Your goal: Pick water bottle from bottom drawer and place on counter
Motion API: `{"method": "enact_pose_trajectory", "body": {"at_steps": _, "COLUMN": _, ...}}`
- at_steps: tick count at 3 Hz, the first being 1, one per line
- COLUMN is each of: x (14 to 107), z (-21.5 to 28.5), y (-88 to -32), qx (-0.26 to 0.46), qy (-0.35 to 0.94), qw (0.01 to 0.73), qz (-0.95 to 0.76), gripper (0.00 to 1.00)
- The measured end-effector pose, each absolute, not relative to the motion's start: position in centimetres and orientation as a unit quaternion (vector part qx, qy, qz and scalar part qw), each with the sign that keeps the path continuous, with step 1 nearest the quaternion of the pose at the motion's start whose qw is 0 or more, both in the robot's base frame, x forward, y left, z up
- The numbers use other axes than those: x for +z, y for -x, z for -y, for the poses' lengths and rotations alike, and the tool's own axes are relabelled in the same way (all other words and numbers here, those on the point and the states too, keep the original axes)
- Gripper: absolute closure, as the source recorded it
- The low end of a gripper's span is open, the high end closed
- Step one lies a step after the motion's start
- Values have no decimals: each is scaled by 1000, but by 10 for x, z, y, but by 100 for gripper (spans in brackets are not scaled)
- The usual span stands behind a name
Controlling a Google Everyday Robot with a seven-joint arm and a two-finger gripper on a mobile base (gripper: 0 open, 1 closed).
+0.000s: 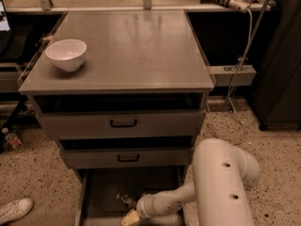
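Note:
The bottom drawer (101, 192) is pulled out at the foot of the cabinet, with its dark floor showing. My white arm reaches into it from the right, and my gripper (126, 202) is low over the drawer floor near the front middle. A small clear, glinting thing (123, 199) sits right at the gripper's tip and looks like the water bottle; its cap and label cannot be made out. The counter (136, 51) is the broad grey top of the cabinet.
A white bowl (67, 54) stands on the counter's left side. Two slightly open grey drawers with black handles (123, 123) sit above the bottom one. A white shoe (14, 210) lies on the floor at the left. Cables (240, 55) hang at the right.

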State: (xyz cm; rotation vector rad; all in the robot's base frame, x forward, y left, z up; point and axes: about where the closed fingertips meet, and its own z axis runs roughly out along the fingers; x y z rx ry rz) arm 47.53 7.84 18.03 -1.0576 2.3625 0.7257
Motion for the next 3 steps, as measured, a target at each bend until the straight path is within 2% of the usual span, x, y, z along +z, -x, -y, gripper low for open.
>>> {"method": "enact_pose_trajectory", "body": {"at_steps": 3, "x": 135, "z": -79, "y": -511, "qx": 246, "qy": 396, "qw": 244, "qz": -850, "gripper": 0}}
